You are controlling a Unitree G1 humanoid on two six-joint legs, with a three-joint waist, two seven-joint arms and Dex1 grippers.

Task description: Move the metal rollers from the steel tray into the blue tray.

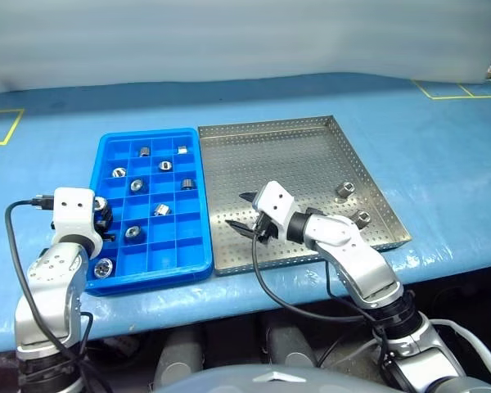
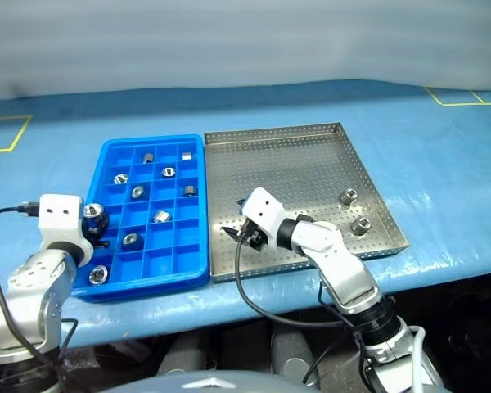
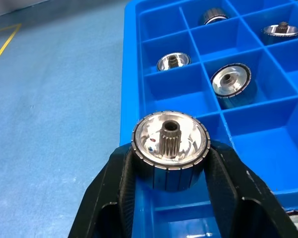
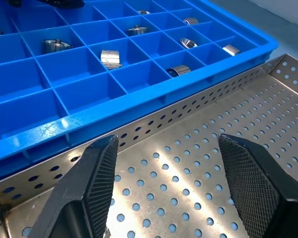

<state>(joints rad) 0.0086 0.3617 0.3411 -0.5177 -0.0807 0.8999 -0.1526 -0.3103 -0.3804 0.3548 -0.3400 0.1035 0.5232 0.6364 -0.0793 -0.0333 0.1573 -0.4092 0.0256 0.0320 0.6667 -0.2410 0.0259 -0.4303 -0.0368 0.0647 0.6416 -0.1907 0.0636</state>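
Observation:
The blue tray (image 1: 192, 260) lies left of the steel tray (image 1: 295, 155), their sides touching. Several metal rollers rest in the blue compartments, one of them (image 1: 161, 210) near the middle. Two rollers (image 1: 344, 190) (image 1: 361, 218) stand on the steel tray near its right edge. My left gripper (image 3: 170, 166) is opening around a roller (image 3: 170, 148), held over the blue tray's left column near its front. My right gripper (image 1: 244, 214) hangs open and empty over the steel tray's front left part, its fingers (image 4: 102, 168) pointing at the blue tray's wall.
Both trays sit on a blue table cover (image 1: 442, 147) near the table's front edge. Yellow tape marks (image 1: 4, 127) (image 1: 458, 90) lie at the far left and far right. A black cable (image 1: 16, 237) loops from my left wrist.

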